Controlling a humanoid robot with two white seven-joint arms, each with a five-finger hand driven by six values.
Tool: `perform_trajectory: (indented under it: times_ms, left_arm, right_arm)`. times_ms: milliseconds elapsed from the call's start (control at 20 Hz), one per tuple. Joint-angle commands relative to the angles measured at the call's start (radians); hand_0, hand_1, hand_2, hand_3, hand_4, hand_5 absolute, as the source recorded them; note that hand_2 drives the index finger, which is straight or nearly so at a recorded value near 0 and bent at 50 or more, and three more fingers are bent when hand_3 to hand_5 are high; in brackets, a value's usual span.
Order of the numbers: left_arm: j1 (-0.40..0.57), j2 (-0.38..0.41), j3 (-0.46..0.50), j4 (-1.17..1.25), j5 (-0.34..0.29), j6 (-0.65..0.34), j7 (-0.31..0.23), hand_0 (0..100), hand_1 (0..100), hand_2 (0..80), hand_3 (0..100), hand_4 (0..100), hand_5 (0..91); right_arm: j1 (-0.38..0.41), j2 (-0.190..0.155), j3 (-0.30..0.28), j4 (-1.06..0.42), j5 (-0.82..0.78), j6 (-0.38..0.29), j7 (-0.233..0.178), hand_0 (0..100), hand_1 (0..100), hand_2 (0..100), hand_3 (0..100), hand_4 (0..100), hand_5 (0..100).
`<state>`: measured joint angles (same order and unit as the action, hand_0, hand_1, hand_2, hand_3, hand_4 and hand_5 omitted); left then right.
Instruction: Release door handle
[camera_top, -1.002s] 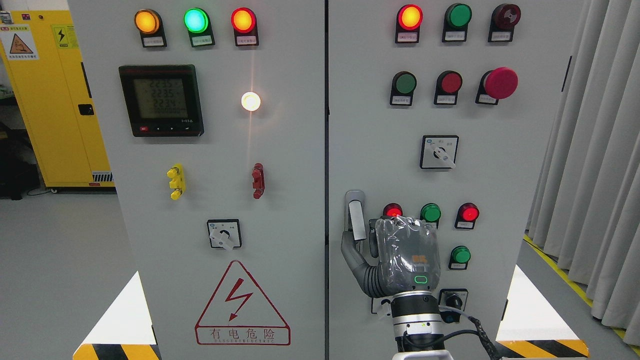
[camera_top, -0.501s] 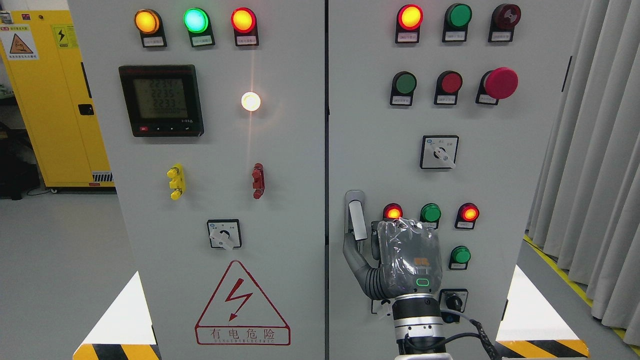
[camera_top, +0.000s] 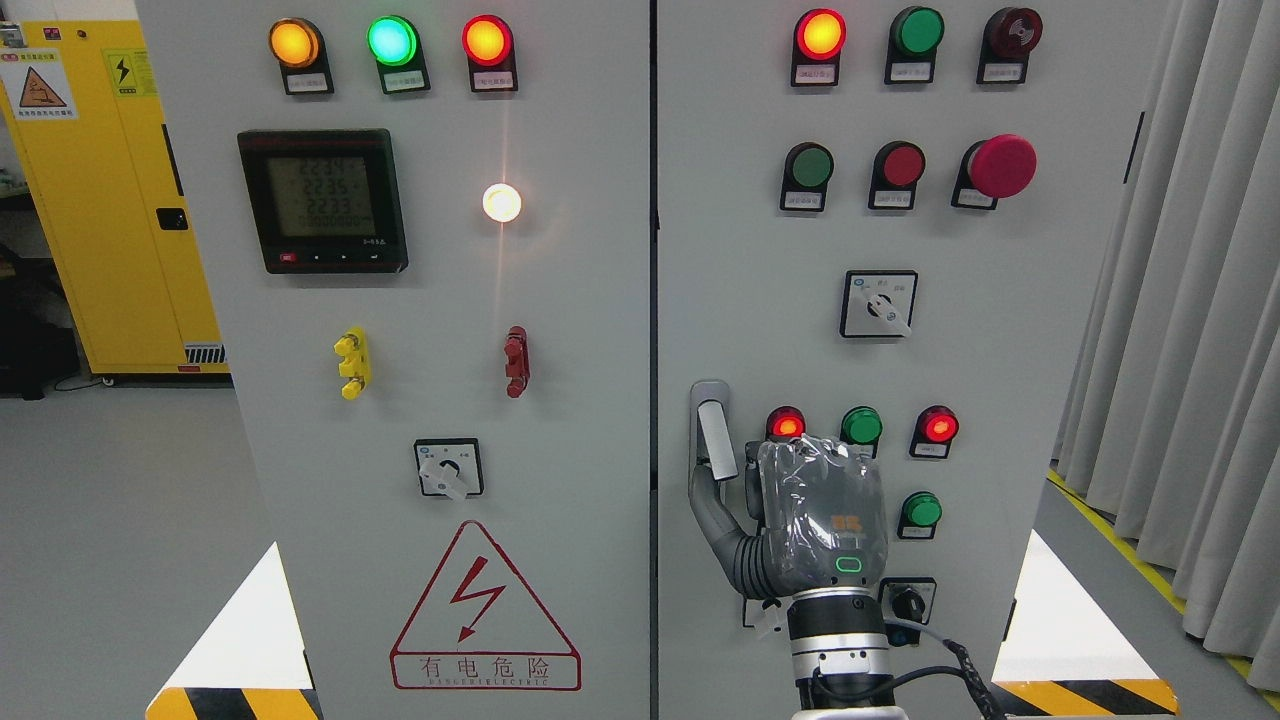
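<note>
1. The right hand (camera_top: 800, 510) has barely moved over the last second, staying at the door handle (camera_top: 712, 440).
2. The handle sits low on the right-hand cabinet door (camera_top: 1000, 360), close to that door's left edge, beside the centre seam.
3. The thumb (camera_top: 712, 515) still curls just under the handle's lower end; I cannot tell whether it touches.
4. The other fingers are hidden behind the plastic-wrapped palm, so the grip cannot be read.
5. My read: no release is under way. The left hand is out of view.
</note>
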<state>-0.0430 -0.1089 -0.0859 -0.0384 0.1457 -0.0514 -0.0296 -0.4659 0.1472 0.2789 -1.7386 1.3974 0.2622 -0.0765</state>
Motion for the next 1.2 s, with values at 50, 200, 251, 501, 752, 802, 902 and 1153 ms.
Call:
perform_trajectory:
  times_ms: [50,200,251,501,752,802,902,1153]
  left_arm:
    - [0.0,0.0,0.0,0.0,0.0,0.001,0.0,12,56,0.0,0,0,0.0]
    - [0.0,0.0,0.0,0.0,0.0,0.001,0.0,12,56,0.0,0,0,0.0]
    - [0.0,0.0,0.0,0.0,0.0,0.001,0.0,12,56,0.0,0,0,0.0]
    - [0.0,0.0,0.0,0.0,0.0,0.001,0.0,12,56,0.0,0,0,0.0]
    - [0.0,0.0,0.0,0.0,0.0,0.001,0.0,12,56,0.0,0,0,0.0]
    - [0.0,0.0,0.0,0.0,0.0,0.001,0.0,12,56,0.0,0,0,0.0]
    - [0.0,0.0,0.0,0.0,0.0,0.001,0.0,12,56,0.0,0,0,0.0]
    - [0.0,0.0,0.0,0.0,0.0,0.001,0.0,12,56,0.0,0,0,0.0]
  right_arm:
    - [0.0,0.0,-0.004,-0.005,0.0,0.002,0.0,55,43,100,100,100,100]
    - [0.0,-0.001,-0.01,-0.005,0.0,0.011,0.0,56,43,100,100,100,100]
    - [0.0,-0.001,-0.012,-0.005,0.0,0.012,0.0,57,43,100,100,100,100]
    - [-0.002,-0.003,-0.012,-0.005,0.0,0.012,0.0,58,43,100,100,100,100]
    - [-0.002,-0.003,-0.015,-0.009,0.0,0.014,0.0,58,44,100,100,100,100]
    - [-0.002,-0.003,-0.02,-0.009,0.0,0.012,0.0,58,44,100,100,100,100]
    - [0.0,-0.005,-0.024,-0.012,0.0,0.012,0.0,58,45,100,100,100,100]
    - [-0.002,-0.006,-0.026,-0.019,0.0,0.012,0.001,59,45,100,100,100,100]
